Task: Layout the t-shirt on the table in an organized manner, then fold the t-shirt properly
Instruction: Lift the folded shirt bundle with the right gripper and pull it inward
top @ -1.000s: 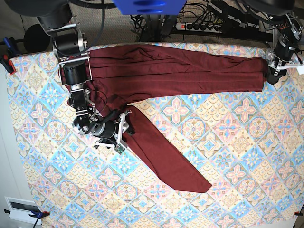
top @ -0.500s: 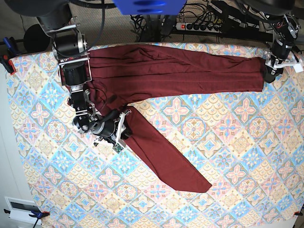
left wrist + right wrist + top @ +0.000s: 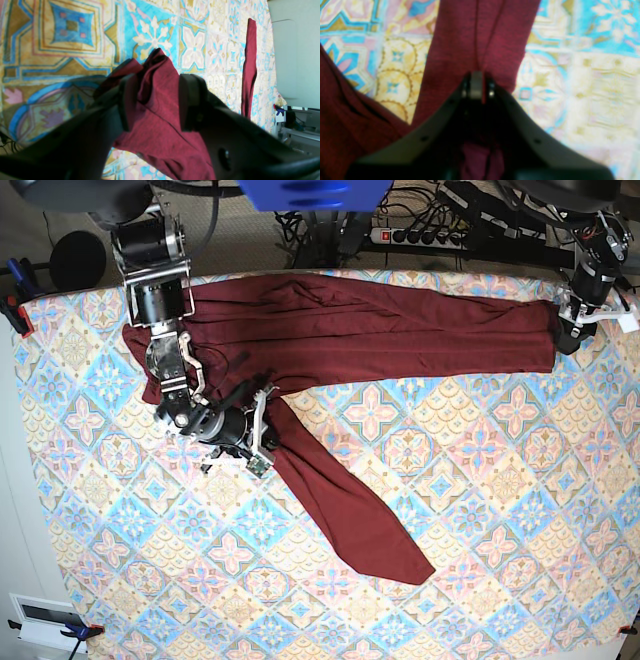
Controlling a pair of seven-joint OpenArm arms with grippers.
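With both grippers, right gripper [image 3: 477, 88] and left gripper [image 3: 152, 102], clamped on the thin dark maroon jersey t-shirt [image 3: 370, 330], it should be drawn taut and flat across the pastel tile-patterned tabletop [image 3: 500, 510].

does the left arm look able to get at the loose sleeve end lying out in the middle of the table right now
Probably not as things stand. The left pincer is part open over the t-shirt at the table's far corner, while the sleeve tip lies well across the cloth. Nothing blocks the path, but it would have to move across first.
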